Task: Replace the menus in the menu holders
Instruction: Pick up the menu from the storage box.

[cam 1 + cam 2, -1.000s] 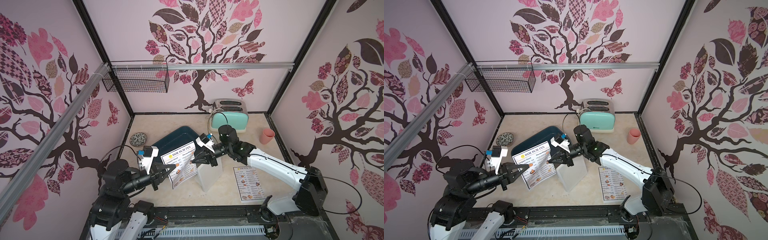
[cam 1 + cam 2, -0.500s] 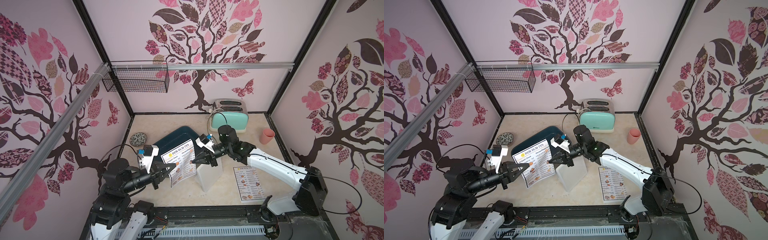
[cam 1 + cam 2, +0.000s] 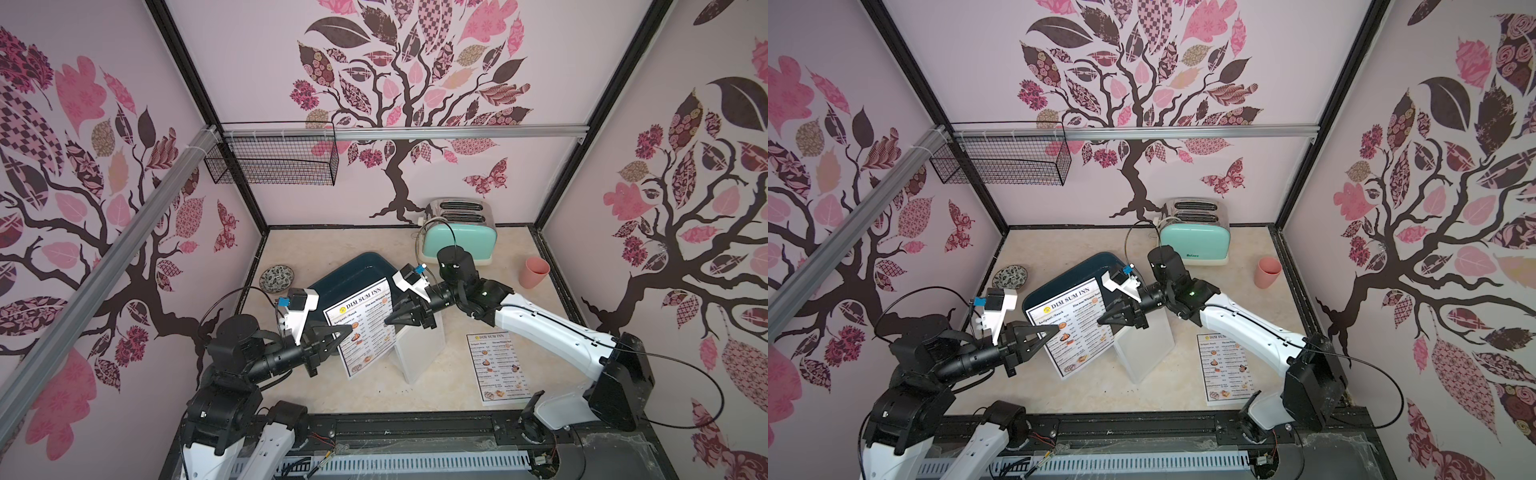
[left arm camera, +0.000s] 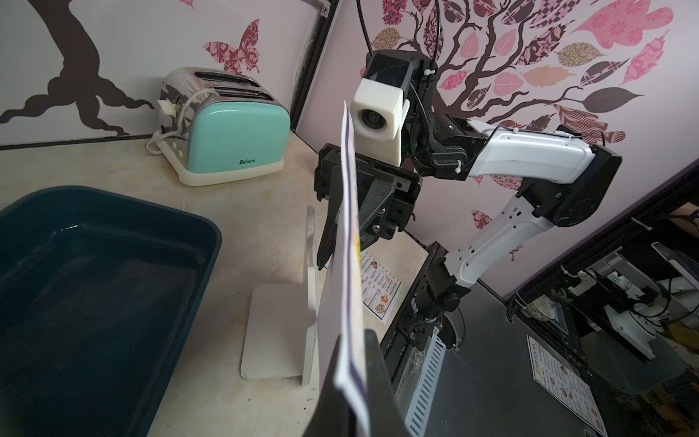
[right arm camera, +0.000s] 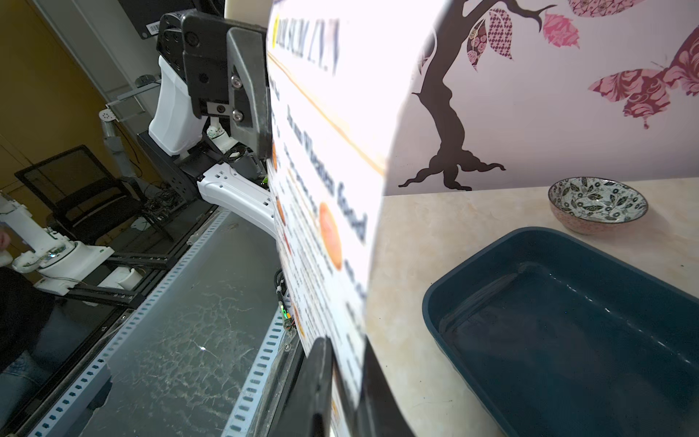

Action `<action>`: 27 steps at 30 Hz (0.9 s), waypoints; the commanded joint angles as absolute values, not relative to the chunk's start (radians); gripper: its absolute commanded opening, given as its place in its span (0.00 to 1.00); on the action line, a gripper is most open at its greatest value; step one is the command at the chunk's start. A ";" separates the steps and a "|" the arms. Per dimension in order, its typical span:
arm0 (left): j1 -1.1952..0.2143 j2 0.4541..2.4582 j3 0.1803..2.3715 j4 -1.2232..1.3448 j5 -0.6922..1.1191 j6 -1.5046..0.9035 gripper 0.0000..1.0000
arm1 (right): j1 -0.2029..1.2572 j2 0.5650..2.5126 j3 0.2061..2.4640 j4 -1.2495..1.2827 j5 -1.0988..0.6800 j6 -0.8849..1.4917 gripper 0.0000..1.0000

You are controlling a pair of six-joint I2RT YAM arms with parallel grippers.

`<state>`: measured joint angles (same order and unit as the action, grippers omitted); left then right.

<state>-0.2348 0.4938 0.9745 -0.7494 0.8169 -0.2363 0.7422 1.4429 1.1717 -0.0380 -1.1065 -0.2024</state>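
L gripper [image 3: 344,332] is clamped on one side edge of the menu [image 3: 368,328]. It's holding the sheet up off the table [image 3: 374,395], tilted, just beside the menu holder [image 3: 422,353] but outside it, w/ the dark blue tray [image 3: 353,274] close behind. R gripper [image 3: 392,320] has a finger on each side of the opposite edge, can't tell if it's actually pinching tbh. 2nd menu [image 3: 496,365] lies flat on the table by my R arm.
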 commanded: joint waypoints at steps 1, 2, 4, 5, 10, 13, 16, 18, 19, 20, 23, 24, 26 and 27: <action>-0.236 0.499 0.986 -0.745 0.830 -0.218 0.00 | 0.733 1.430 1.184 -0.037 -1.139 -0.199 0.14; -0.236 0.499 0.986 -0.747 0.829 -0.218 0.00 | 0.732 1.428 1.183 -0.036 -1.137 -0.200 0.14; -0.235 0.499 0.988 -0.750 0.829 -0.215 0.00 | 0.727 1.426 1.180 -0.034 -1.131 -0.199 0.12; -0.235 0.499 0.991 -0.753 0.829 -0.212 0.00 | 0.725 1.426 1.179 -0.033 -1.129 -0.198 0.12; -0.236 0.501 1.005 -0.770 0.828 -0.201 0.00 | 0.718 1.432 1.183 -0.025 -1.133 -0.195 0.10; -0.236 0.500 1.004 -0.770 0.828 -0.202 0.00 | 0.718 1.441 1.189 -0.019 -1.142 -0.190 0.09; -0.236 0.501 1.003 -0.769 0.830 -0.205 0.00 | 0.718 1.444 1.191 -0.018 -1.147 -0.188 0.08; -0.236 0.500 1.003 -0.767 0.831 -0.206 0.00 | 0.716 1.445 1.193 -0.020 -1.147 -0.188 0.08; -0.235 0.500 1.002 -0.766 0.833 -0.208 0.00 | 0.716 1.446 1.193 -0.020 -1.149 -0.188 0.08; -0.235 0.503 1.002 -0.764 0.833 -0.210 0.00 | 0.716 1.447 1.195 -0.021 -1.149 -0.190 0.08; -0.235 0.502 0.996 -0.751 0.842 -0.223 0.00 | 0.714 1.447 1.196 -0.027 -1.157 -0.187 0.07; -0.236 0.501 0.995 -0.750 0.844 -0.225 0.00 | 0.714 1.446 1.198 -0.033 -1.163 -0.189 0.07; -0.236 0.500 0.999 -0.750 0.846 -0.229 0.00 | 0.709 1.443 1.201 -0.042 -1.173 -0.190 0.06; -0.236 0.497 1.000 -0.750 0.847 -0.232 0.00 | 0.706 1.441 1.201 -0.047 -1.179 -0.190 0.06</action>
